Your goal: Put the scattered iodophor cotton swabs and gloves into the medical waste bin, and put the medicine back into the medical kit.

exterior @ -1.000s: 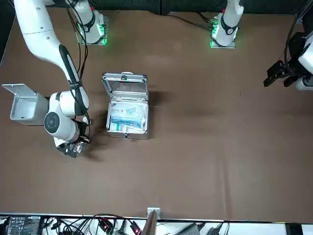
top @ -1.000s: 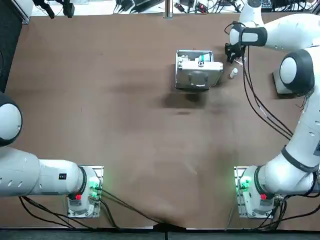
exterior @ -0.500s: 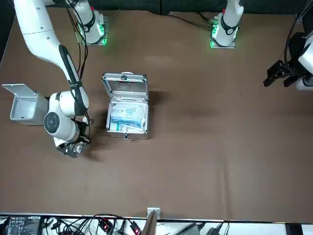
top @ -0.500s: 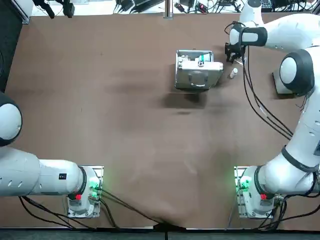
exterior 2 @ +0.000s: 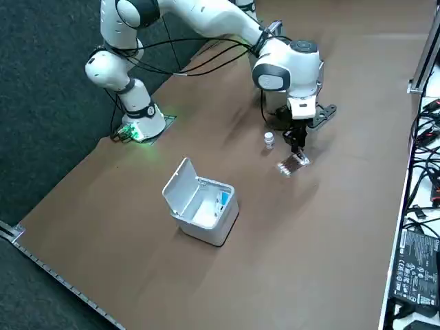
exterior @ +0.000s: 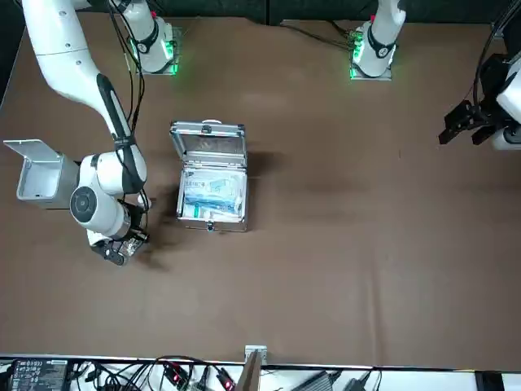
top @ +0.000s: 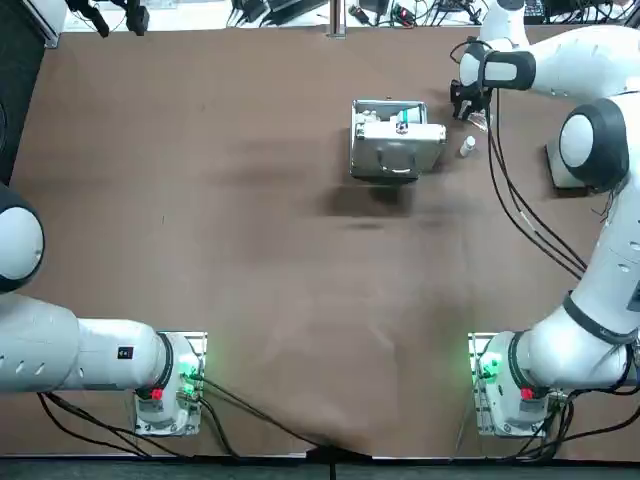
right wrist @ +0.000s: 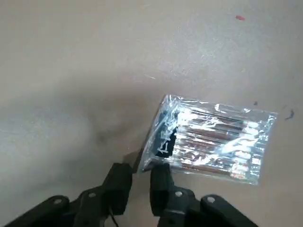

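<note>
A clear packet of iodophor cotton swabs lies flat near the table's far right side. My right gripper is low over it, its fingers closed to a narrow gap with the packet's corner beneath them. From the right side, the packet sits just under the gripper. A small white medicine bottle stands upright close by, between the gripper and the robot. The silver medical kit is open left of them. The white waste bin has its lid up and something blue inside.
My own forearm and cables arch over the bin and the table's right side. Wide bare brown tabletop stretches left of the kit and towards the arm bases. Cables and gear line the far table edge.
The gripper has shifted slightly toward the far edge of the table, away from the bottle. The kit, bottle and bin have not moved.
</note>
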You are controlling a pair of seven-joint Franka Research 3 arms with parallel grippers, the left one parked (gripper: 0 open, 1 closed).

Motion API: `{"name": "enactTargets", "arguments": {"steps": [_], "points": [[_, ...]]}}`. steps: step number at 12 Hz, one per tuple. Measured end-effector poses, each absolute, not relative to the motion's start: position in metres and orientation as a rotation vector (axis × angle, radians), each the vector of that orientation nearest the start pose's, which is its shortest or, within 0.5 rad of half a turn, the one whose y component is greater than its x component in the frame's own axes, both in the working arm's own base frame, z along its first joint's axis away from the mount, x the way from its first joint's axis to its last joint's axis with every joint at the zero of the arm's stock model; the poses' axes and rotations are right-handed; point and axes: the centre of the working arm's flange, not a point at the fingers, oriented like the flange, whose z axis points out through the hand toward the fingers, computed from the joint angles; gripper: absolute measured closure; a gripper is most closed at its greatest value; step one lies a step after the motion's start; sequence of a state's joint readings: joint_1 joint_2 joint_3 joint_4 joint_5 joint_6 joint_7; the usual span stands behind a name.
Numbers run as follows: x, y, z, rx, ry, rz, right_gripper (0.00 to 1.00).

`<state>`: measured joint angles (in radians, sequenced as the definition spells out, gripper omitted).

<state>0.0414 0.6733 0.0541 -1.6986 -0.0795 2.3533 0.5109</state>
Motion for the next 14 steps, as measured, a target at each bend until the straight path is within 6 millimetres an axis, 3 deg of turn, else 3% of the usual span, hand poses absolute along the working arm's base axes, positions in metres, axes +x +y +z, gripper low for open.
{"name": "enactTargets", "arguments": {"steps": [7,9,14], "points": [[0.6733,0.0594,0.1942,-3.108,0.593,0.001,0.73],[0.674,0.0591,0.1949,-3.107,0.595,-0.002,0.94],[0.6743,0.0588,0.1953,-3.107,0.597,-0.004,0.88]]}}
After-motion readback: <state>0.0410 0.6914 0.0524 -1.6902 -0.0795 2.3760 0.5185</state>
